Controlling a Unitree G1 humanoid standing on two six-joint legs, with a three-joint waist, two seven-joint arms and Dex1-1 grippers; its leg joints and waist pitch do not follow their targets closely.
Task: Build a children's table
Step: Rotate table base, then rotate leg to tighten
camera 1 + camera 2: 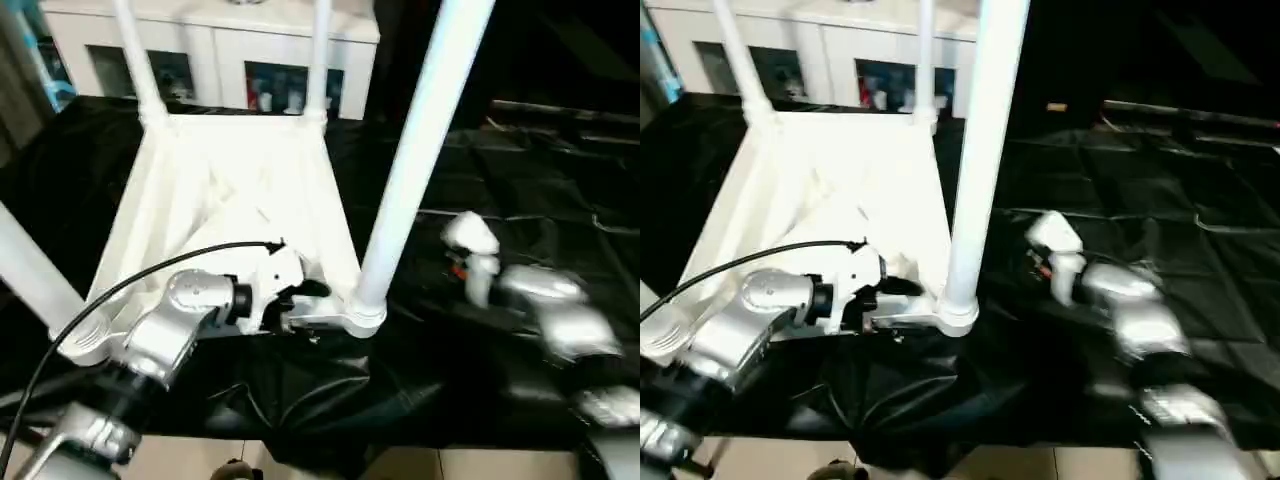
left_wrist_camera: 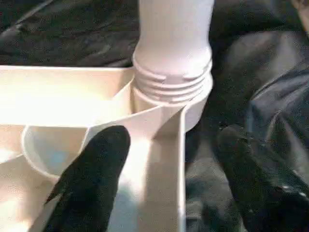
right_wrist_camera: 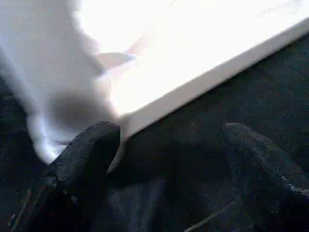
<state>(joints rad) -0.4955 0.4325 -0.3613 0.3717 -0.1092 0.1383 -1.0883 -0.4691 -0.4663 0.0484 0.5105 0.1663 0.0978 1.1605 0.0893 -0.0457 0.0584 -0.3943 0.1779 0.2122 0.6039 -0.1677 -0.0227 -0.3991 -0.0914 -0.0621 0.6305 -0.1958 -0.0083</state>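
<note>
Upturned children's table (image 1: 240,190) on black sheet (image 1: 520,200), four legs up; left claw (image 2: 164,183) apart astride its near rim by leg (image 1: 415,160), right claw (image 3: 164,169) apart just beside it.

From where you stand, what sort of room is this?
Probably an indoor demo or test room, furnished like a home: a white cabinet with glass doors behind, a worktop under black sheeting, and a half-built table lying upside down.
</note>
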